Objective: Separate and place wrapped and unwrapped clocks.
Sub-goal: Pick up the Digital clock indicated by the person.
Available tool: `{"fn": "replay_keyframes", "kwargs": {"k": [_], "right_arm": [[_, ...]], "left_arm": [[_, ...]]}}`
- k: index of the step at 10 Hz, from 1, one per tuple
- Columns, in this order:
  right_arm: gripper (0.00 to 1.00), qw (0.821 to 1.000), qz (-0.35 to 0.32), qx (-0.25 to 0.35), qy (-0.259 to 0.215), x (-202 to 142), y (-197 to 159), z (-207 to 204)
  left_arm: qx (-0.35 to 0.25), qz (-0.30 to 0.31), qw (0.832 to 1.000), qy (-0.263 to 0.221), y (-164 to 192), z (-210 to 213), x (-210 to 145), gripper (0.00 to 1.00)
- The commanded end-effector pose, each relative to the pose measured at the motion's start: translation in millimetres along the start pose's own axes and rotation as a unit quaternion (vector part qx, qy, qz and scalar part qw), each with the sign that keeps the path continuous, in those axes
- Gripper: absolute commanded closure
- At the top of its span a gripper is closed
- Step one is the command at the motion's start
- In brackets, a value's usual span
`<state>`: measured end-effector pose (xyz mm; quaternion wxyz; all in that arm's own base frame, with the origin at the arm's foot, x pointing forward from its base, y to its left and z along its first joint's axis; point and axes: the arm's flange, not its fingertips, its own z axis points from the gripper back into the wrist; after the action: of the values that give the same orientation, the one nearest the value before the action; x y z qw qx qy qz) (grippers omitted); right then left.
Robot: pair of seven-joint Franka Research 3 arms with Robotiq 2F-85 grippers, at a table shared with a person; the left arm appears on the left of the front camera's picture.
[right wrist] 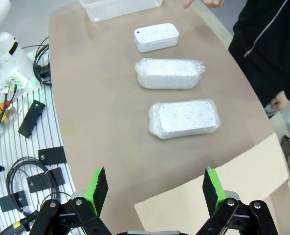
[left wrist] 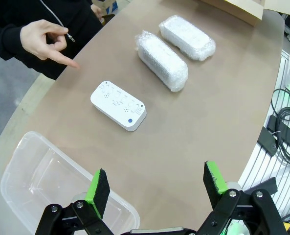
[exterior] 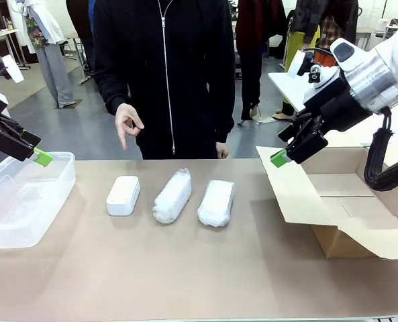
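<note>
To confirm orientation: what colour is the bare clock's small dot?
Blue dot, best in left wrist view.

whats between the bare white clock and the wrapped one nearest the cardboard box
The second wrapped clock lies between them, apart from both, as the front view shows.

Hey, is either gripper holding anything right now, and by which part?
Nothing is held: the left gripper and right gripper are both open and empty.

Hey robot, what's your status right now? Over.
Left gripper open, right gripper open, both empty. Bare clock and two wrapped clocks in a row on table, none gripped. Person's hand points toward bare clock, not touching it.
</note>
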<state>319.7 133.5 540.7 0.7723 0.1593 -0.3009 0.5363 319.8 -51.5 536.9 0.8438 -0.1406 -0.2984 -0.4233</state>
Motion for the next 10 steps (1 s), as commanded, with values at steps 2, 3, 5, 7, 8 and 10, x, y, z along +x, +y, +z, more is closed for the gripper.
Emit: {"fn": "replay_keyframes", "kwargs": {"k": [2,3,5,7,8,10], "right_arm": [[0.0,1.0,-0.001,0.009,-0.004,-0.8,-0.6,-2.1],[0.0,1.0,-0.001,0.009,-0.004,-0.8,-0.6,-2.1],[0.0,1.0,-0.001,0.009,-0.004,-0.8,-0.6,-2.1],[0.0,1.0,-0.001,0.009,-0.004,-0.8,-0.6,-2.1],[0.0,1.0,-0.001,0.009,-0.004,-0.8,-0.6,-2.1],[0.0,1.0,-0.001,0.009,-0.004,-0.8,-0.6,-2.1]], "left_arm": [[-0.004,0.002,1.0,-0.004,-0.2,0.4,0.2,0.0],[-0.004,0.002,1.0,-0.004,-0.2,0.4,0.2,0.0],[0.028,0.058,0.998,0.022,-3.2,-10.2,23.6,0.0],[0.056,0.15,0.983,0.086,-9.6,-41.5,63.9,0.0],[0.061,0.199,0.971,0.12,-12.9,-58.1,82.7,0.0],[0.114,0.322,0.926,0.162,-4.1,-97.5,116.0,0.0]]}}
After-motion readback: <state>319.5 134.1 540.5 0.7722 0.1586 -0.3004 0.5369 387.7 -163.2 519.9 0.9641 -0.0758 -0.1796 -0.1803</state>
